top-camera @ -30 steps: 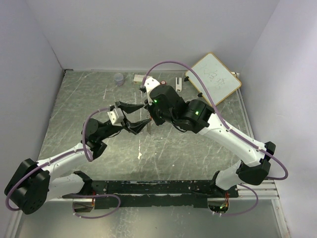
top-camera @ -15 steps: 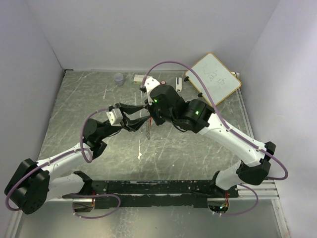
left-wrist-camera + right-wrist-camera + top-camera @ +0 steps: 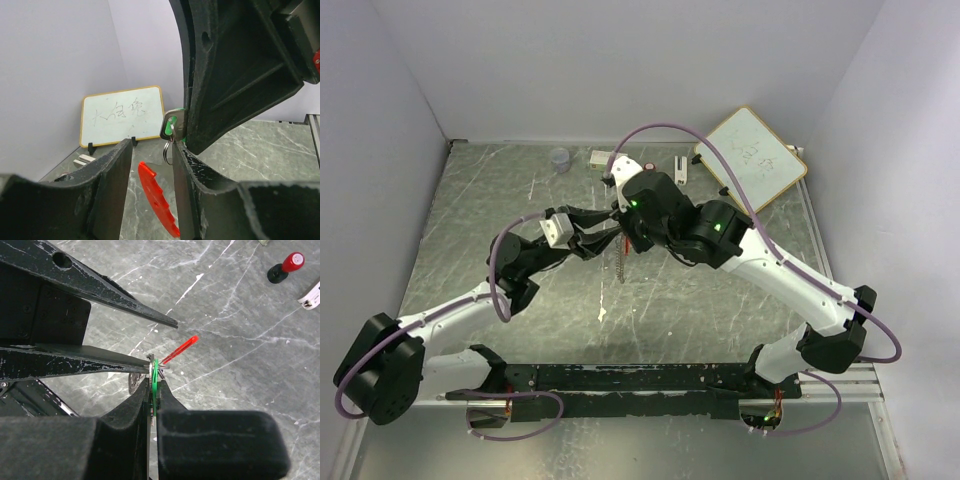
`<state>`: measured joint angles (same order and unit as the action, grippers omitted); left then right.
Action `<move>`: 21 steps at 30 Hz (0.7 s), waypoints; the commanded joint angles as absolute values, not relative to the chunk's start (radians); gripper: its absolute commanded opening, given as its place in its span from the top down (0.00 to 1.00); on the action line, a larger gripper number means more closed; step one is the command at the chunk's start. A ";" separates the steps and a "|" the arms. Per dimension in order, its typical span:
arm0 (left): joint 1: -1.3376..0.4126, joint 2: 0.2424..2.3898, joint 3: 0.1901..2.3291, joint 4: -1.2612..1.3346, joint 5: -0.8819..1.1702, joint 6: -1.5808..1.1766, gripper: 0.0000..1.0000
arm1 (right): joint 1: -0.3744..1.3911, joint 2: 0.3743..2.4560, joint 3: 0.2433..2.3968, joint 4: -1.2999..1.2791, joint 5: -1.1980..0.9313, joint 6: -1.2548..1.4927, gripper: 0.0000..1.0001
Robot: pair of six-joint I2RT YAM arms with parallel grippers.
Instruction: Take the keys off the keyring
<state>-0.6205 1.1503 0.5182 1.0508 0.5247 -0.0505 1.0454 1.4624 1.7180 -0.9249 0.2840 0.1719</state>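
Note:
My right gripper (image 3: pixel 154 382) is shut on the small green key (image 3: pixel 155 375), held above the table. The green key also shows in the left wrist view (image 3: pixel 172 125), with a small metal ring (image 3: pixel 167 150) hanging from it. The elongated red key (image 3: pixel 157 200) hangs below, between the spread fingers of my open left gripper (image 3: pixel 152 145); it points away in the right wrist view (image 3: pixel 177 350). My left gripper's lower finger (image 3: pixel 75 362) touches the ring beside the green key. In the top view the grippers meet, left (image 3: pixel 610 232) and right (image 3: pixel 625 238), and the grey ribbed keyring strand (image 3: pixel 618 265) dangles under them.
A whiteboard (image 3: pixel 752 157) leans at the back right. A red-and-black knob (image 3: pixel 285 267), a white box (image 3: pixel 601 158), a small clear cup (image 3: pixel 560 158) and a white piece (image 3: pixel 678 167) stand along the back of the table. Walls close in on three sides.
My left gripper has moved right and up toward the right gripper, closing round the hanging keys. The strand hangs a little lower. The right arm has hardly moved.

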 commanded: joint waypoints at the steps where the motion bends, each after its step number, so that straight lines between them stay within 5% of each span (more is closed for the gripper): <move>1: -0.619 1.172 0.567 1.070 0.530 -0.040 0.52 | 1.050 1.446 1.714 -0.903 0.270 0.166 1.00; 7: -0.619 1.183 0.563 1.081 0.540 -0.047 0.55 | 1.051 1.444 1.714 -0.899 0.270 0.163 1.00; 21: -0.619 1.211 0.571 1.105 0.621 -0.084 0.93 | 1.052 1.443 1.708 -0.884 0.285 0.158 1.00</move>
<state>-0.6205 1.2011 0.5358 1.0729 0.5671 -0.0681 1.0473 1.4624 1.7123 -0.9249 0.2840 0.1707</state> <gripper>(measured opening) 0.098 0.023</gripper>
